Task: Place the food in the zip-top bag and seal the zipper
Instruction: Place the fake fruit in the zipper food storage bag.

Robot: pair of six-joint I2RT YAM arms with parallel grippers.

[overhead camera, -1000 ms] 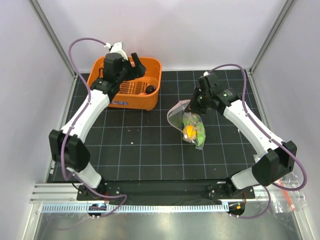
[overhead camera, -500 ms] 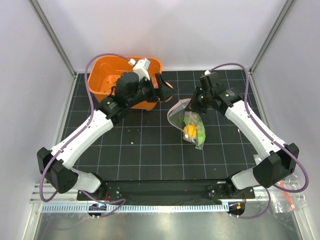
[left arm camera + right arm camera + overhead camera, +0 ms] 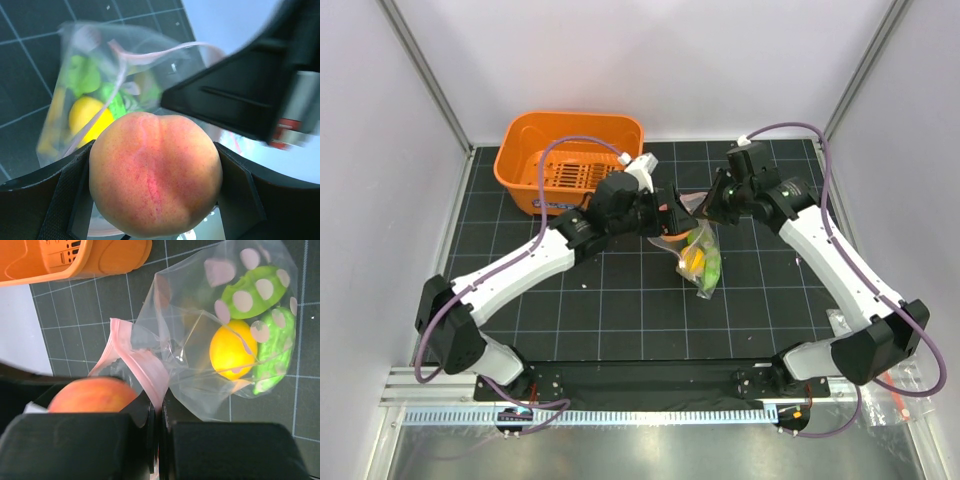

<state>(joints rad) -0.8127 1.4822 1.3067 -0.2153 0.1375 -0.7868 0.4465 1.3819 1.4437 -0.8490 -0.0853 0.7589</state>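
The left gripper (image 3: 155, 192) is clenched on the peach-orange ball (image 3: 155, 165), one black finger (image 3: 65, 200) pressed against each side of it. In the top view this arm reaches across the worktop (image 3: 570, 310) from its near left corner and holds the ball above the middle, just beside the mouth of the zip-top bag (image 3: 698, 262). Whether the ball touches the plastic there is hard to say, as the two grippers crowd the spot.

The right gripper (image 3: 159, 412) is closed tight, with the pink-red zipper (image 3: 142, 367) pinched between its fingers. It holds that edge of the bag up off the worktop, so the mouth gapes toward the left gripper while the bag's body hangs down and trails toward the near edge. The bag lies a little right of the worktop's middle, closer to the far edge than to the near one.

Inside the bag, at its bottom end, sits the yellow-orange fruit (image 3: 232, 351) with two green pieces (image 3: 255, 290) against it, one on its far side and one beside it. Pale printed spots on the clear plastic partly cover them.

The orange basket (image 3: 525, 150) stands at the far left corner of the worktop, well apart from the bag.
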